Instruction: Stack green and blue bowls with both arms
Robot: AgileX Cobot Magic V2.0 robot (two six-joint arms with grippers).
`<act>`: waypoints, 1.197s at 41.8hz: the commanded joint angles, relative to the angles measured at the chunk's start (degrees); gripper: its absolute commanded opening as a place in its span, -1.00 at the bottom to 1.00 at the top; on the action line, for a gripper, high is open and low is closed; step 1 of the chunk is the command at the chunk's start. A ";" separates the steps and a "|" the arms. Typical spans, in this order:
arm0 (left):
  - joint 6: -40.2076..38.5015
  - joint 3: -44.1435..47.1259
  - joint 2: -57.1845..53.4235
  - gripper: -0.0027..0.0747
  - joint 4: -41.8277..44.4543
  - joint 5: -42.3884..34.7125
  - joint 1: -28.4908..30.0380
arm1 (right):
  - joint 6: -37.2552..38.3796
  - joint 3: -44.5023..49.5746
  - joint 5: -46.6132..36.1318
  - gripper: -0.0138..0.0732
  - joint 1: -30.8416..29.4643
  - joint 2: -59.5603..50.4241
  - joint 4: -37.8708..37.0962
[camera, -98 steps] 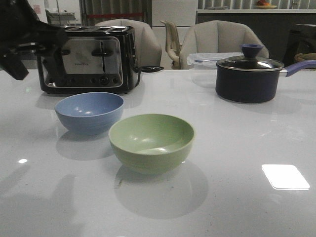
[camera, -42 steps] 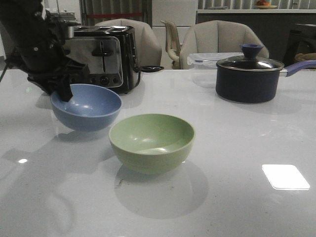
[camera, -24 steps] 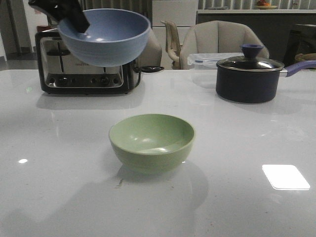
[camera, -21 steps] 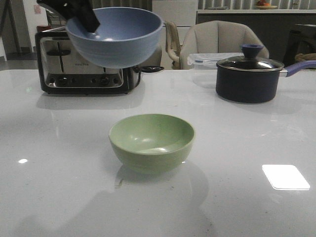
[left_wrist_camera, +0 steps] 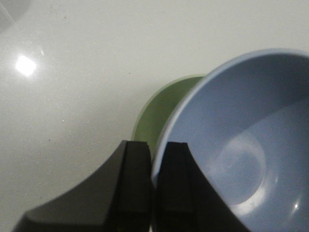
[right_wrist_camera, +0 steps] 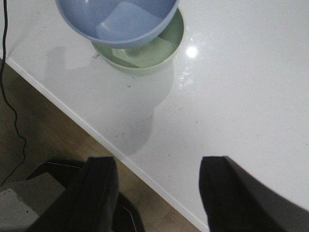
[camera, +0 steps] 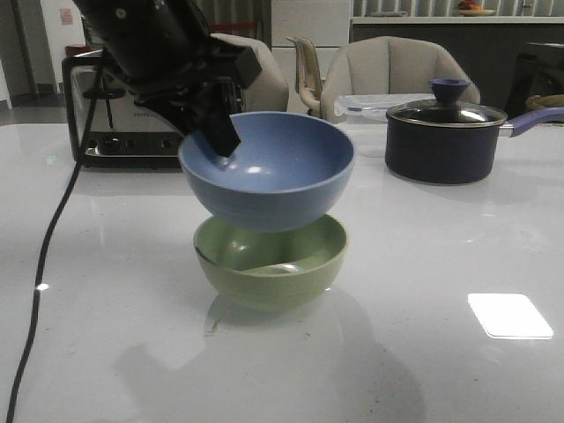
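Observation:
The dusty blue bowl [camera: 269,172] hangs just above the pale green bowl [camera: 271,269], which stands on the white table. My left gripper [camera: 218,141] is shut on the blue bowl's far-left rim, one finger inside and one outside. In the left wrist view the gripper [left_wrist_camera: 154,159] pinches the blue bowl's rim [left_wrist_camera: 231,140], with the green bowl [left_wrist_camera: 161,108] showing beneath. My right gripper [right_wrist_camera: 157,193] is open and empty over the table's front edge, out of the front view. It sees the blue bowl [right_wrist_camera: 116,21] over the green bowl [right_wrist_camera: 145,53].
A black and silver toaster [camera: 110,123] stands at the back left. A dark navy saucepan with a glass lid [camera: 449,132] and a clear plastic container [camera: 366,110] stand at the back right. The left arm's cable [camera: 48,264] hangs over the table's left side.
My left gripper took hold of the blue bowl by the toaster, lifted it high, and has carried it right and down to just above the green bowl.

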 commanded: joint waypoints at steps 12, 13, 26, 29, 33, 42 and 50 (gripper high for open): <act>-0.10 -1.54 3.80 -0.67 -1.89 -6.77 0.49 | -0.19 -1.46 -3.26 0.43 -0.06 -0.27 -0.39; -0.10 -1.54 4.06 -0.66 -1.89 -6.93 0.49 | -0.19 -1.46 -3.26 0.43 -0.06 -0.27 -0.39; -0.10 -2.28 3.00 0.50 -1.78 -5.91 0.58 | -0.19 -1.46 -3.26 0.43 -0.06 -0.27 -0.39; 0.08 -3.01 1.02 0.52 -1.78 -5.06 0.58 | -0.19 -1.46 -3.26 0.43 -0.06 -0.27 -0.39; 0.15 -3.24 -3.72 0.52 -1.78 -3.83 0.58 | -0.19 -1.46 -3.26 0.43 -0.06 -0.27 -0.39; 0.15 -0.55 -16.45 0.52 -2.72 1.15 0.45 | -0.19 -1.46 -3.26 0.43 -0.06 -0.27 -0.39; 0.50 7.95 -28.90 0.52 -3.53 3.09 -0.46 | -0.19 -1.46 -3.26 0.43 -0.06 -0.27 -0.39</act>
